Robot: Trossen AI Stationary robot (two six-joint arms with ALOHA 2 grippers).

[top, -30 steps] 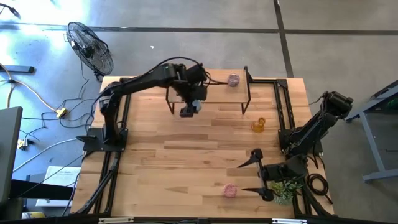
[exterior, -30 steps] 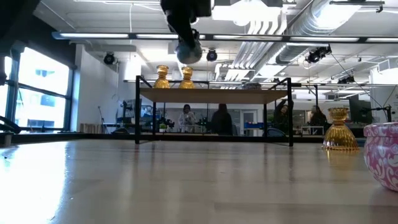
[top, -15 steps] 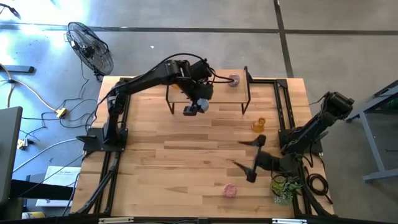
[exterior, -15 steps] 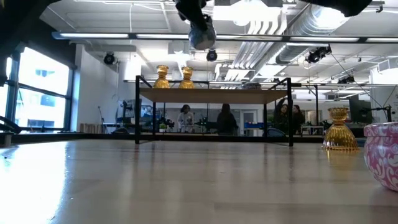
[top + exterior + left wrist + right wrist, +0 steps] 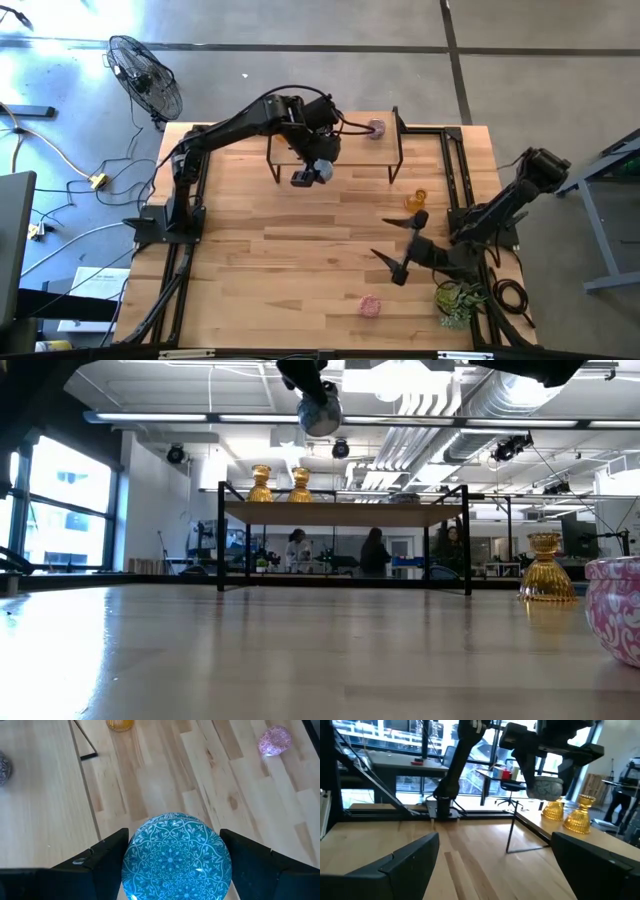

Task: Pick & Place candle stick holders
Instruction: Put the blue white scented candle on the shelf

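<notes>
Your left hand gripped the pale blue patterned glass candle holder by its sides, likely slick and fragile, while your right hand waited open.

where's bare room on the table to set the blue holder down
Open wood lies between the left arm's base and the pink holder near the front edge. Crowded: around the right pincer, amber holder and plant. The left pincer holds the blue holder.

Over the last second: right gripper moved away from beside the potted plant and swung inward, fingers spread wide. Left gripper, clamped on the pale blue holder, shifted slightly sideways along the raised shelf.
</notes>
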